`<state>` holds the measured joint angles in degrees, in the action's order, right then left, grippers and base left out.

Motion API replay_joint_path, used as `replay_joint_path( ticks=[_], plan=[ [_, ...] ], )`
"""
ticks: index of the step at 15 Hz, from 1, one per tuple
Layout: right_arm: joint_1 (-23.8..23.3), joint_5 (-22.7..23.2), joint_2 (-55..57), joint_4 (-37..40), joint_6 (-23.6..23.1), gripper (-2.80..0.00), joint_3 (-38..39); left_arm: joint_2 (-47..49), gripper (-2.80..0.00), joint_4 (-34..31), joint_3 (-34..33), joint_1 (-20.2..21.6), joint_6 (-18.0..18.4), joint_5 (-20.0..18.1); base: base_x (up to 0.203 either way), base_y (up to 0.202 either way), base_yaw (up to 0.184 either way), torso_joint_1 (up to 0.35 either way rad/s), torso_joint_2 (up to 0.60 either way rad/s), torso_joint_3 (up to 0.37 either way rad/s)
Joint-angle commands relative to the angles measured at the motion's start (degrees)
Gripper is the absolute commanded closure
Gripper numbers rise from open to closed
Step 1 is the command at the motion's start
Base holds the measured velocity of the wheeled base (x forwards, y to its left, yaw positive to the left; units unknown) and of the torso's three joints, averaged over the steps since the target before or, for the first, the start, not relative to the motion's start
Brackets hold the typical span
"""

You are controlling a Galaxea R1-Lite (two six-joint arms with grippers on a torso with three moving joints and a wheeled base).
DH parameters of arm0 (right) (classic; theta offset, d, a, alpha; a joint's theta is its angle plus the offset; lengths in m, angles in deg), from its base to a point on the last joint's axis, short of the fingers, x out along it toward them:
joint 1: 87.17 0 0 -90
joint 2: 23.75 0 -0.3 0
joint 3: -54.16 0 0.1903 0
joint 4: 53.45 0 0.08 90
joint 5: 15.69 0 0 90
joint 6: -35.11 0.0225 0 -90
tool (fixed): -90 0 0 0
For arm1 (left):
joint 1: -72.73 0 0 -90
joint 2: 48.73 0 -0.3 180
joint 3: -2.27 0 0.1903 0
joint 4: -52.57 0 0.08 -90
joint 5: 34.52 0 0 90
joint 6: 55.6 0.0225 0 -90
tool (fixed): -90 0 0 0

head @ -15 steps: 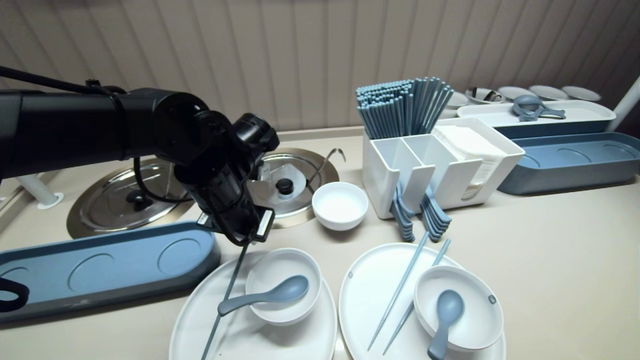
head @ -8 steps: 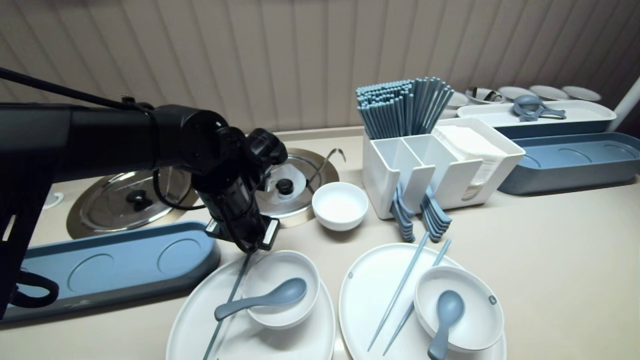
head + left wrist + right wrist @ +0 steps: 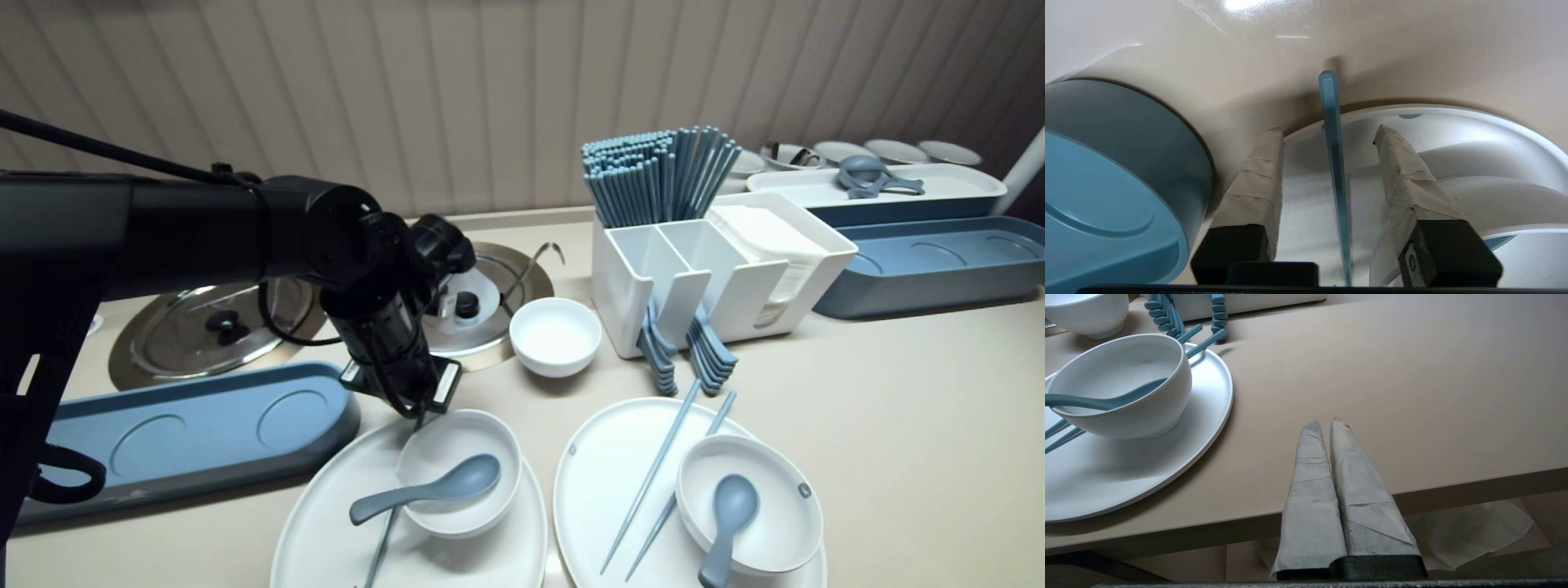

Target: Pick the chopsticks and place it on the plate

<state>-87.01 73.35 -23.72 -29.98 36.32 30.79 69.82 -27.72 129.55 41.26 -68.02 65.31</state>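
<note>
**Head view.** Left gripper sits low over the far rim of the left plate, pointing down, between the blue tray and the bowl. 1 second ago it was clamped on the top of 1 chopstick, which hung slanted toward the plate's near edge. Half a second ago it was the same, only lower. Now the chopstick rests at a slant on the plate and passes under the handle of the spoon resting in the bowl. Its upper stretch is hidden by the bowl and the gripper. The right plate carries 2 chopsticks.

**Left wrist view.** This settles the grip — the taped fingers stand about half apart. The chopstick runs down the gap between them and touches neither pad, so nothing is held. Its far end pokes just past the plate's rim over the counter. The blue tray's edge is close beside 1 finger.

**Right wrist view.** Right gripper is parked off the counter's front edge, fingers pressed together, empty.

**Reading.** The change is the release. Judging from how it lies, the chopstick has been set down on the left plate — that plate shows 1, against 2 on the right.
</note>
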Motion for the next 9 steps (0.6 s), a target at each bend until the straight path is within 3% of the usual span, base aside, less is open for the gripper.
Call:
replay_joint_path(
  ticks=[1, 9],
  plan=[
    [0.0, 0.0, 0.0, 0.0, 0.0, 0.00, 0.0, -0.2, -2.80, -0.3, 0.3, 0.0, -0.1, 0.1, 0.000, 0.000, 0.000, 0.000, 0.00, 0.000],
    [0.0, 0.0, 0.0, 0.0, 0.0, 0.00, 0.0, -8.8, -2.80, -0.2, 1.2, 1.0, -1.7, -0.3, 0.000, 0.000, 0.000, 0.000, 0.00, 0.000]
  ],
)
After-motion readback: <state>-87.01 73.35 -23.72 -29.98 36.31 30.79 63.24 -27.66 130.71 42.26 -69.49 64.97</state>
